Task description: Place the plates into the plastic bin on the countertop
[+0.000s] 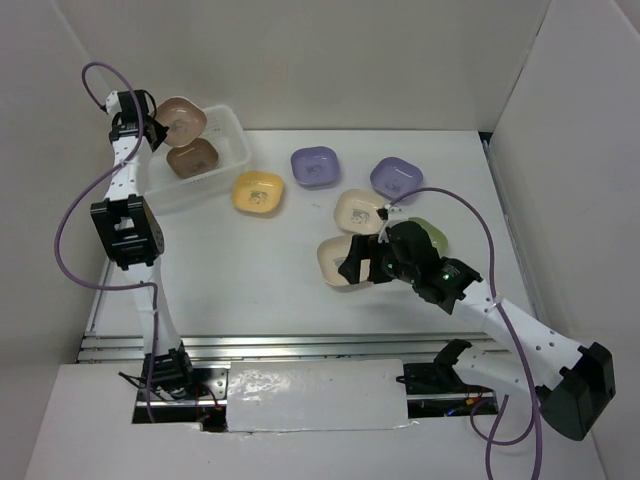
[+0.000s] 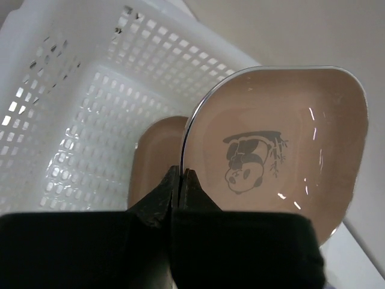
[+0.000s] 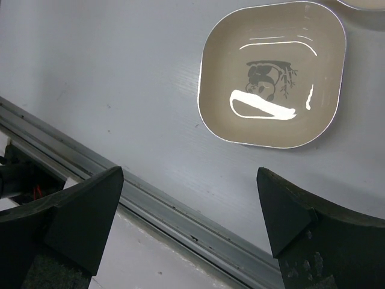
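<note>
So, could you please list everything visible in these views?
plastic bin: one, translucent white, far left corner.
brown plate: one, brown, lying in the bin.
tan plate: one, light brown, held over the bin.
yellow plate: one, yellow, just right of the bin.
purple plates: two, purple, far middle.
cream plates: two, cream, right of centre.
green plate: one, green, partly under the right arm.
countertop: one, white, under everything.
cables: two, purple, one along each arm.
left gripper: one, black, shut on the tan plate's rim.
right gripper: one, black, open, by the nearer cream plate.
</note>
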Controlling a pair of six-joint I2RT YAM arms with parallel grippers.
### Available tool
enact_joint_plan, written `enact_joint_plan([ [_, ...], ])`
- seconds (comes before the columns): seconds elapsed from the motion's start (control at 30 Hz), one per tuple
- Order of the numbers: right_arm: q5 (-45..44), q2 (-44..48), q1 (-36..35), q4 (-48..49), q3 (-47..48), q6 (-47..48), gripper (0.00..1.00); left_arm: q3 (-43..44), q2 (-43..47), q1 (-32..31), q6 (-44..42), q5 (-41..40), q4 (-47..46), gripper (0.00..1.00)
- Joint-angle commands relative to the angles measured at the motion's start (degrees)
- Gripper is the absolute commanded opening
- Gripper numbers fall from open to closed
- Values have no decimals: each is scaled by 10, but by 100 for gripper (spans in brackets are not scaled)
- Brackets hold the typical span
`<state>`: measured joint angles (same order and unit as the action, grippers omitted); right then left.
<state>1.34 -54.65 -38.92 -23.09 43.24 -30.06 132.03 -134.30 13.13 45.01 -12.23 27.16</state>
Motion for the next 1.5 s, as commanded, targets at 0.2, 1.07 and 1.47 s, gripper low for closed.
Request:
enact_joint_plan([
  [0.2,21,-28,23,42,49,22,100,-7,-18,28,-18,118,-54,86],
  [1.07,-91,204,56,-69,47,-46,100,-636,391,-544,60,-44,-169,99],
  [1.47,-85,268,55,-100,49,-57,100,-626,253,-586,118,-97,-127,51],
])
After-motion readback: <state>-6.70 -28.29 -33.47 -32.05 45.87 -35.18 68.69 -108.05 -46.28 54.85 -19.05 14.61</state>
